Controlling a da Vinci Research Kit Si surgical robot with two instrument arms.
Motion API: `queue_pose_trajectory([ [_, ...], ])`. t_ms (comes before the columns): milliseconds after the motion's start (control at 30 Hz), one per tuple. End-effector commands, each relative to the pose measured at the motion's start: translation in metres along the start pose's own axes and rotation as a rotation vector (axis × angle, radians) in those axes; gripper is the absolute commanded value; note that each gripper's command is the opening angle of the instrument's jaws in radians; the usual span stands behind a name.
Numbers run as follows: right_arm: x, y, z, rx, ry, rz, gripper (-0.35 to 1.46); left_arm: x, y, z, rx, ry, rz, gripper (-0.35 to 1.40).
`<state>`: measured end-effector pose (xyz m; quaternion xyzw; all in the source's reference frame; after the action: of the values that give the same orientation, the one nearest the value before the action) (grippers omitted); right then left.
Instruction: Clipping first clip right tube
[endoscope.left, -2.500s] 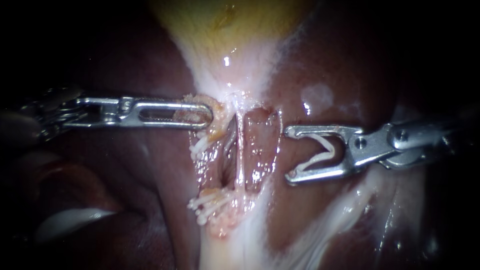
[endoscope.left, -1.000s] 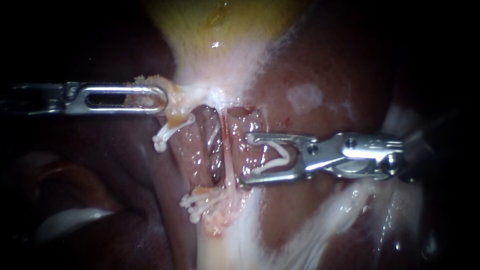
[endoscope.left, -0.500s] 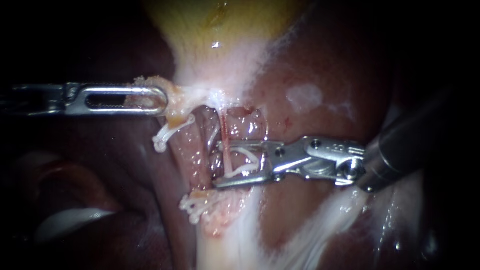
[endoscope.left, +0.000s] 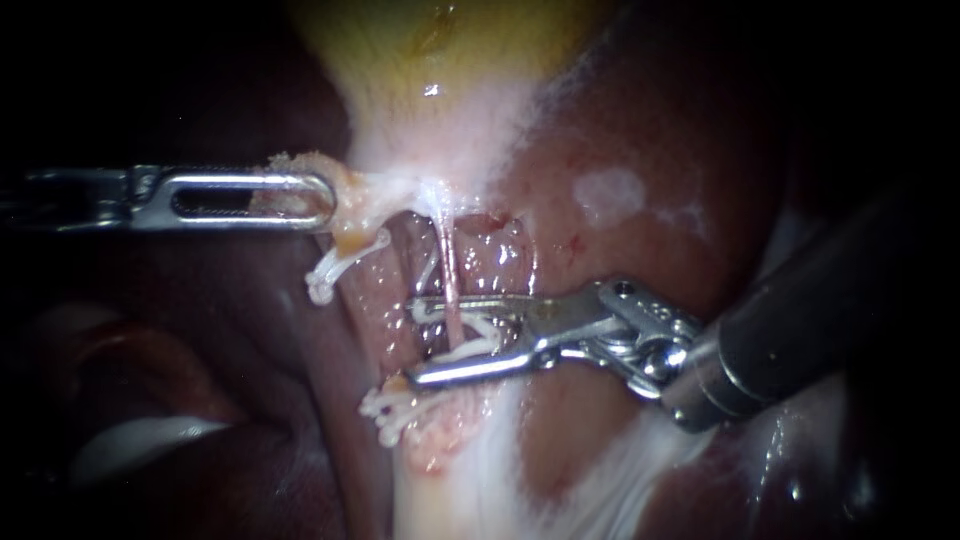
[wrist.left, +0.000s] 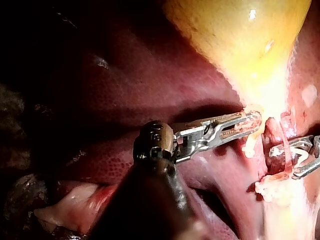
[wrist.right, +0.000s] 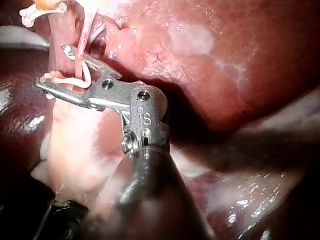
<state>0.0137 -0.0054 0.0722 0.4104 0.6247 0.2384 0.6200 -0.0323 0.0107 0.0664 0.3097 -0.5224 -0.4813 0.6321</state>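
Observation:
The yellow gallbladder (endoscope.left: 440, 50) narrows to a pale neck above the opened window. A thin pink tube (endoscope.left: 449, 280), the right one, runs down through that window. My right instrument (endoscope.left: 413, 342) holds an open white clip (endoscope.left: 478, 336) in its jaws, which stand open with one jaw on each side of this tube. The right wrist view shows the same: the tube (wrist.right: 82, 45) passes between the jaws of my right instrument (wrist.right: 52, 67). My left instrument (endoscope.left: 322, 200) is shut on a tag of tissue at the neck and holds it to the left.
Dark red liver (endoscope.left: 640, 140) lies around the window. White clips sit on tissue at the window's upper left (endoscope.left: 340, 265) and lower edge (endoscope.left: 400, 402). A paler strand (endoscope.left: 428, 270) runs just left of the pink tube. The right shaft (endoscope.left: 800, 330) comes in from the right.
My right instrument has moved left across the window until its open jaws and clip straddle the pink tube. My left instrument has held still over the last second.

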Motion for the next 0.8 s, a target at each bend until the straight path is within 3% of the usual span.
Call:
queue_pose_trajectory([
  [33, -0.0001, -0.0003, 0.0, 0.012, -0.005, 0.019, 0.44, 0.0, 0.0, 0.0, 0.001, 0.0, 0.0, -0.35],
  [233, -0.0011, -0.0013, 0.0003, 0.066, -0.02, 0.076, 0.41, 0.0, 0.0002, -0.0001, 0.001, 0.0, 0.0, -0.35],
  [533, -0.0037, -0.0014, 0.0009, 0.117, -0.051, 0.14, 0.37, 0.0001, 0.0006, 0.0, 0.001, 0.0, 0.001, -0.35],
  [800, -0.004, -0.0014, 0.0009, 0.133, -0.056, 0.144, 0.25, 0.0002, 0.0008, 0.0, 0.0, -0.001, 0.002, -0.35],
])
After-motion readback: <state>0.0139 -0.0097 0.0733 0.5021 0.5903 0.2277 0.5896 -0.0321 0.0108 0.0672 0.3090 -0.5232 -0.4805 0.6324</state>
